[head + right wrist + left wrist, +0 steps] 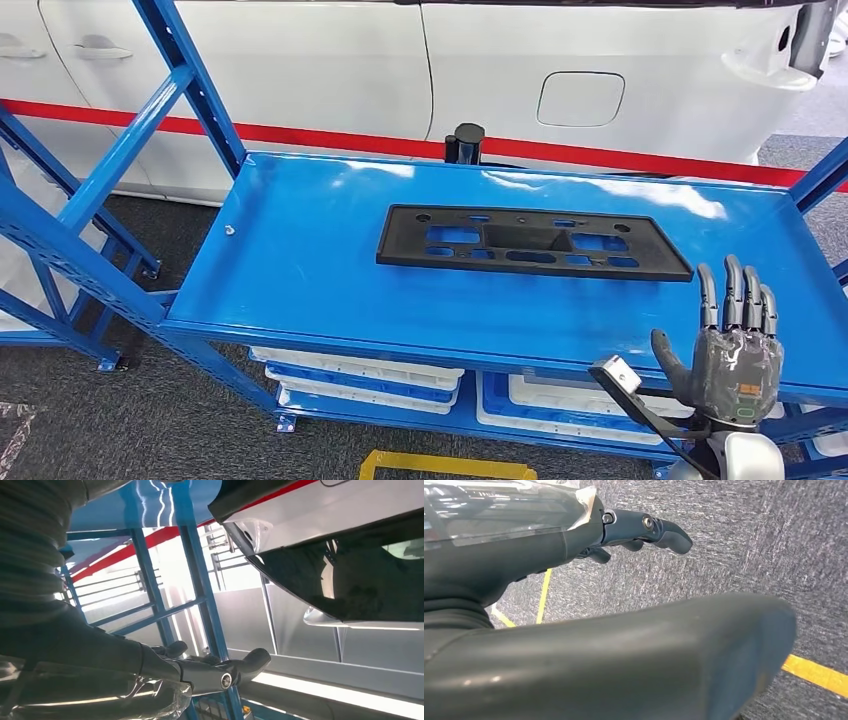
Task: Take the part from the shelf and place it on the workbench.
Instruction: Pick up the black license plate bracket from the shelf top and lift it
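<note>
Lying flat mid-shelf (300,290), black plastic part (530,243), ungrasped; right hand (735,350) raised nearby, fingers apart, empty, poised for reaching; left hand (644,530) hanging over floor, fingers loose, empty.

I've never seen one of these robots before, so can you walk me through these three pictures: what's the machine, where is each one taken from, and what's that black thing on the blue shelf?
This is a humanoid robot with two arms, each ending in a many-fingered hand. The wide picture comes from a camera high on its body, looking down at a blue shelf. On it lies a flat black part with cut-out holes, which the robot is meant to move to a workbench. The right hand is raised at the shelf's front edge, fingers up and apart, holding nothing. The other two pictures come from cameras at the wrists. The left hand hangs over grey carpet with yellow lines, also holding nothing. The right wrist view shows that hand's fingers against the blue frame and a white car beyond.
</note>
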Controlling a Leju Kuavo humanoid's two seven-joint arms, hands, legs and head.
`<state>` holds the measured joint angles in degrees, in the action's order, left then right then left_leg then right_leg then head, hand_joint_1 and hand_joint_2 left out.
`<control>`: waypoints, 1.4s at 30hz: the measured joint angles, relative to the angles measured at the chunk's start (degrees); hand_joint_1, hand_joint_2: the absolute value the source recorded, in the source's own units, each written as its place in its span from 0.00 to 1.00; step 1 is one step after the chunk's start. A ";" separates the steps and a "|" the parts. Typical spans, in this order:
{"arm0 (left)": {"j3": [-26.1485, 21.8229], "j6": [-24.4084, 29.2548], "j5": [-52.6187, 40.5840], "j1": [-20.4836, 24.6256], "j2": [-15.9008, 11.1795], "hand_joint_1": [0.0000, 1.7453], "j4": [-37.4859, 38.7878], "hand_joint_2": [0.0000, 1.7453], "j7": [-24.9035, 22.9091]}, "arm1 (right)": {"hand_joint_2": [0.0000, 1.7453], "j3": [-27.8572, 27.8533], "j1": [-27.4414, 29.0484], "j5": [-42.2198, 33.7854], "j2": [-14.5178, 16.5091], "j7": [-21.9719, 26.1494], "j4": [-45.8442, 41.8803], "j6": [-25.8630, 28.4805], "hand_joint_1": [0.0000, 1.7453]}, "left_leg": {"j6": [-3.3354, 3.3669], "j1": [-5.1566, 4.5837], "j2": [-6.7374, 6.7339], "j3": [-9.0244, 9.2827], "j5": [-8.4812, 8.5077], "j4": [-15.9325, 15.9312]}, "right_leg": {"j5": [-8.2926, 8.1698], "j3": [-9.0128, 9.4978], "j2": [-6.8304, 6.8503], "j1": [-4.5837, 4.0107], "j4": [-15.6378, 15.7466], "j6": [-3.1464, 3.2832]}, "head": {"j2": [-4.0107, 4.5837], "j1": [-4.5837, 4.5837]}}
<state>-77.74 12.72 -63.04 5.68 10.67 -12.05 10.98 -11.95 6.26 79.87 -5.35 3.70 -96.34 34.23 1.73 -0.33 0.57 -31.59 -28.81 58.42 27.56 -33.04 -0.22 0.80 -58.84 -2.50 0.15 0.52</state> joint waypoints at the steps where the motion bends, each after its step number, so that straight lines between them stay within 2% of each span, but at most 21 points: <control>1: 0.04 -0.25 -0.02 0.00 -0.02 0.00 0.01 0.00 0.12 | 1.00 0.02 -0.60 -0.05 -0.40 -0.14 0.95 -0.31 0.00 | 0.00 0.00 -0.01 0.00 0.00 0.00 | 0.00 0.00 -0.01 0.00 0.00 0.00 | 0.00 0.00; 8: 0.54 -0.85 -0.49 0.00 -0.09 0.00 0.06 0.00 0.56 | 1.00 0.14 -7.62 -0.59 -3.38 0.01 10.64 -1.01 0.00 | 0.04 -0.02 0.01 0.07 0.03 0.01 | -0.03 0.05 -0.02 0.02 0.00 -0.04 | 0.00 -0.01; 17: 1.29 -1.03 -0.79 0.00 -0.14 0.00 0.16 0.00 0.61 | 1.00 1.36 -12.85 -0.34 -4.63 1.54 17.89 -0.12 0.00 | 0.04 -0.01 -0.02 0.04 0.03 0.01 | -0.03 0.04 -0.02 0.01 -0.01 -0.04 | 0.00 0.00; 33: 1.39 0.05 -0.64 0.10 -0.27 0.00 0.44 0.00 0.62 | 1.00 11.46 -25.72 -1.49 -4.85 5.44 32.69 1.84 0.00 | 0.04 -0.01 -0.07 0.09 0.06 0.01 | -0.04 0.09 -0.06 0.01 -0.03 -0.04 | 0.00 0.00; 42: 1.32 1.09 0.03 0.09 -0.21 0.00 0.46 0.00 0.41 | 1.00 15.99 -34.29 -1.51 -4.71 3.50 41.63 1.56 0.00 | 0.04 -0.02 -0.02 0.10 0.07 0.02 | -0.04 0.09 -0.05 0.02 -0.03 -0.05 | 0.00 0.00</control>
<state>-76.42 13.81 -63.01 5.77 10.46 -11.58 11.39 4.04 -28.03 78.36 -10.06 7.20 -54.71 35.79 1.77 -0.36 0.56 -31.49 -28.75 58.44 27.52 -32.95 -0.27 0.81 -58.87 -2.54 0.15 0.52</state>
